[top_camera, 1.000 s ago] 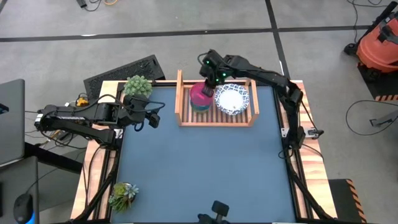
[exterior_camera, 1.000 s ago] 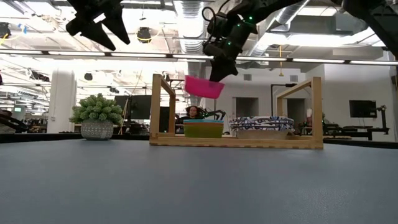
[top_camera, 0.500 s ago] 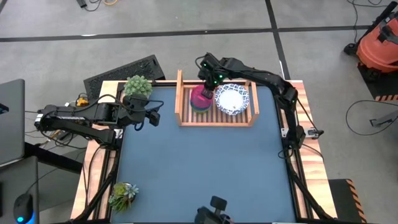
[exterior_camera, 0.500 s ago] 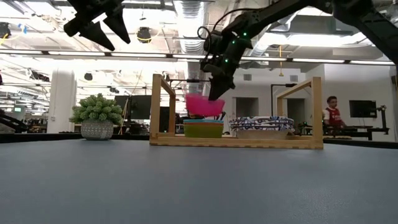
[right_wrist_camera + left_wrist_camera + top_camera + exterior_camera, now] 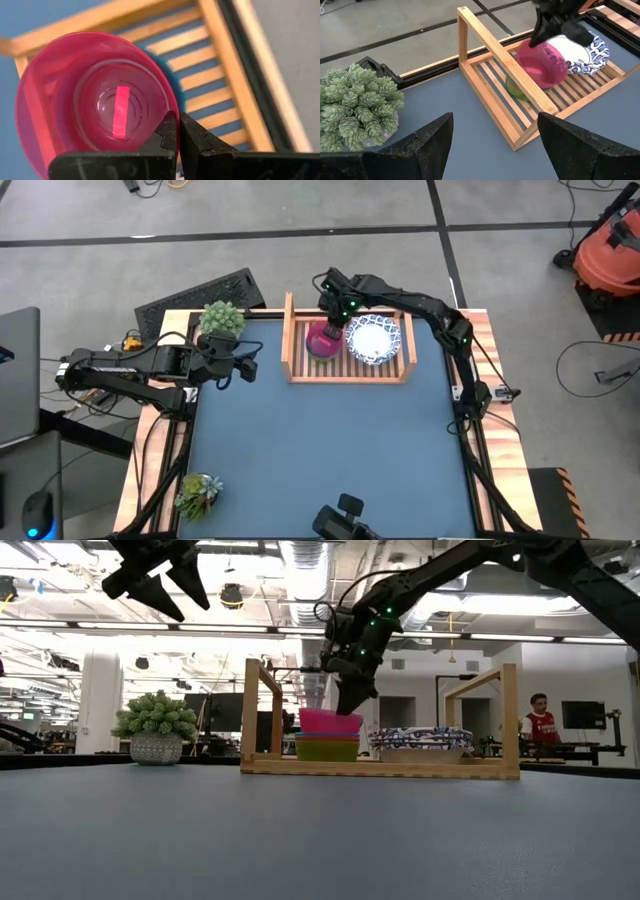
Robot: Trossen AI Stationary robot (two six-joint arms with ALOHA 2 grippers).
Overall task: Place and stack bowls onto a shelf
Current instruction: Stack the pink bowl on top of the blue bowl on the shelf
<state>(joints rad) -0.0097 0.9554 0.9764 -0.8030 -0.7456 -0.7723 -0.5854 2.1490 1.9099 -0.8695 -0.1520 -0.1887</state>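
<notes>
— Dropping fast: the magenta bowl [image 5: 331, 721], a second ago held above the shelf [image 5: 347, 370], now sits on the green bowl [image 5: 327, 749], at nine o'clock from the patterned bowls [image 5: 372, 338].

— Right gripper [image 5: 177, 134] still pinches its rim; release comes next. Left gripper [image 5: 492, 140] idles, spread apart.

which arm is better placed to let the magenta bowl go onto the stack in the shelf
Right. The right gripper is shut on the magenta bowl's rim, with the bowl sitting on the green bowl inside the shelf. The left gripper hangs open, off beyond the shelf's end rail near the potted plant.
</notes>
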